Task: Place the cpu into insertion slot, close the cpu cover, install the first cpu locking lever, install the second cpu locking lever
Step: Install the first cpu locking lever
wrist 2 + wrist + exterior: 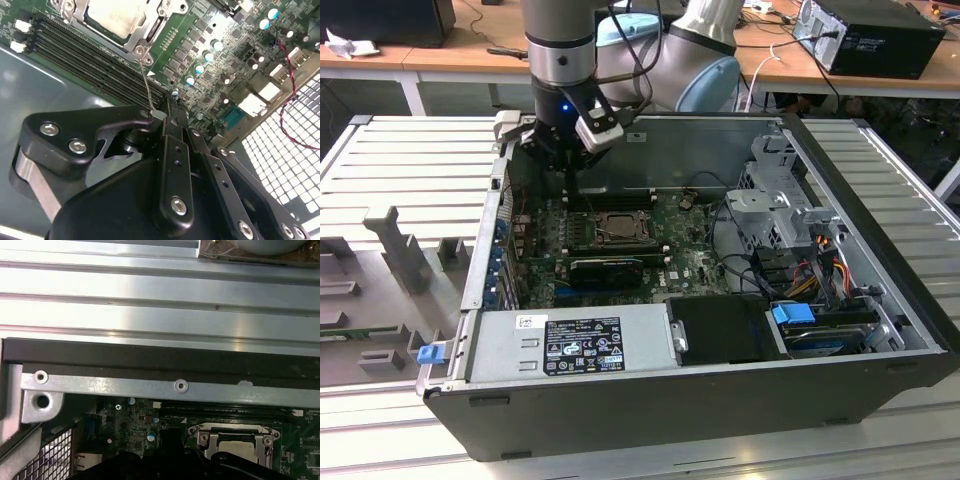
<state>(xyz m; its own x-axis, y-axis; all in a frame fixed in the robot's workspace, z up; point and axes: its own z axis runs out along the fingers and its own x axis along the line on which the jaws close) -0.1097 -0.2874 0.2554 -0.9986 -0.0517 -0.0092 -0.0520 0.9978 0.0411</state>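
Gripper (159,114) pinching locking lever (146,82); cpu (116,17) under cpu cover (150,30).

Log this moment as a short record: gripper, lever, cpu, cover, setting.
gripper: shut on a thin locking lever
locking lever: slanted rod running from a corner of the insertion slot to the gripper
cpu: seated in the insertion slot
cpu cover: lying flat over the cpu, framing its face
setting: open computer case
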